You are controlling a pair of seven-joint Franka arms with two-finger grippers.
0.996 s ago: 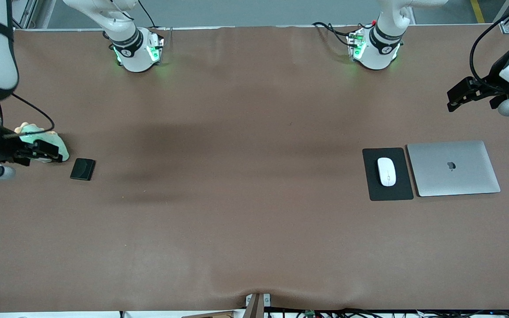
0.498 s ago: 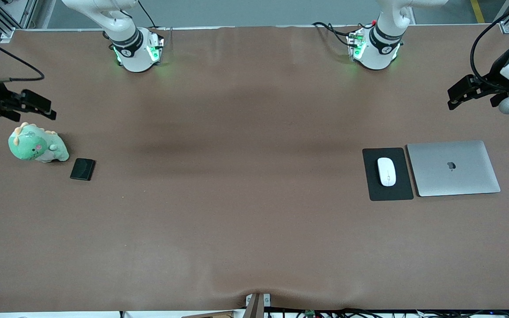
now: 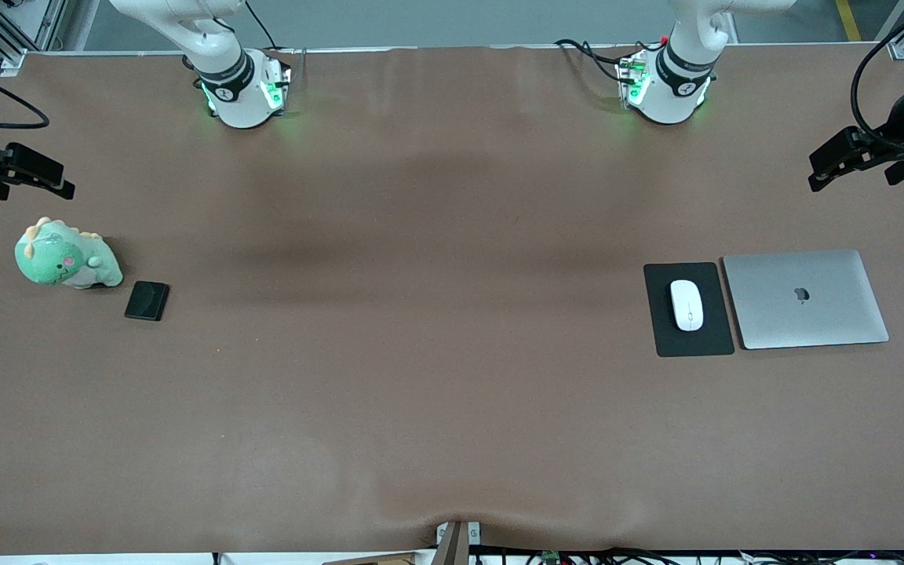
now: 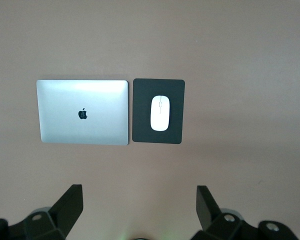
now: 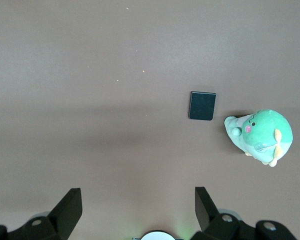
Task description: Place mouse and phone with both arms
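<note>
**Both grippers raised and empty at the table's two ends**

The mouse (image 3: pixel 687 305) lies on a black mouse pad (image 3: pixel 688 338) toward the left arm's end of the table, about midway between the base edge and the camera edge. A closed silver laptop (image 3: pixel 805 299) sits just beside the pad, closer to that end edge.

The phone (image 3: pixel 147 300) lies flat on the brown table (image 3: pixel 436 353) toward the right arm's end, just beside a green plush dinosaur (image 3: pixel 66 256) that stands closer to that end edge.

The left gripper (image 3: pixel 835 163) hangs in the air near the left arm's end edge, over bare tabletop, fingers (image 4: pixel 70 204) spread wide with nothing between them. The right gripper (image 3: pixel 38 174) hangs over bare tabletop toward the right arm's end, its fingers (image 5: pixel 69 208) likewise parted and empty.
</note>
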